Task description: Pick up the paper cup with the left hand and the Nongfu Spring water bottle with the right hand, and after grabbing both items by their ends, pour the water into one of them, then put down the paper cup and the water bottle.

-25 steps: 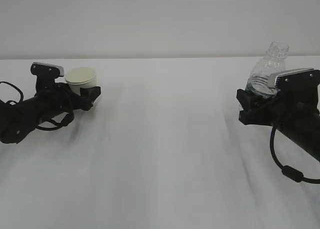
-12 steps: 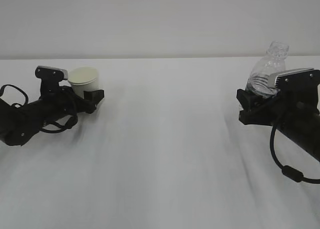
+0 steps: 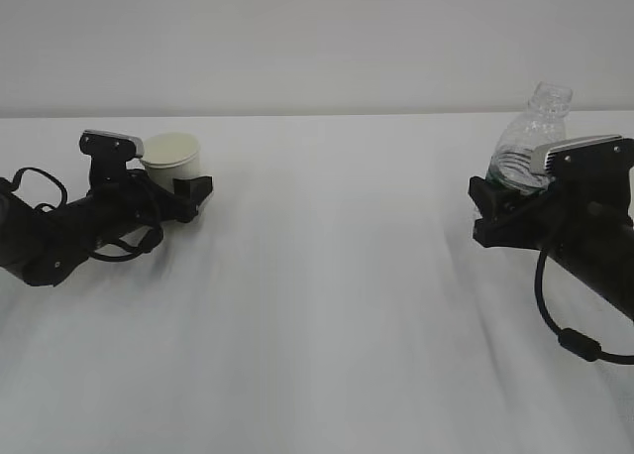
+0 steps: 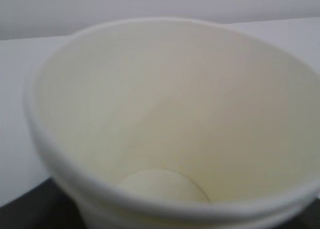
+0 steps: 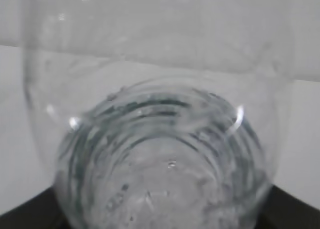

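left claw [image 3: 183,188] pinching paper cup [image 3: 171,155] low, mouth up to receive | right claw [image 3: 495,211] gripping water bottle [image 3: 530,142] base, neck free for pouring

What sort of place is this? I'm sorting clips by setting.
Probably a lab or test bench: a bare white table against a blank wall, two black robot arms, and only a paper cup and clear bottle.

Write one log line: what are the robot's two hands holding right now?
left hand: holds paper cup, upright | right hand: holds Nongfu Spring water bottle, tilted | far apart
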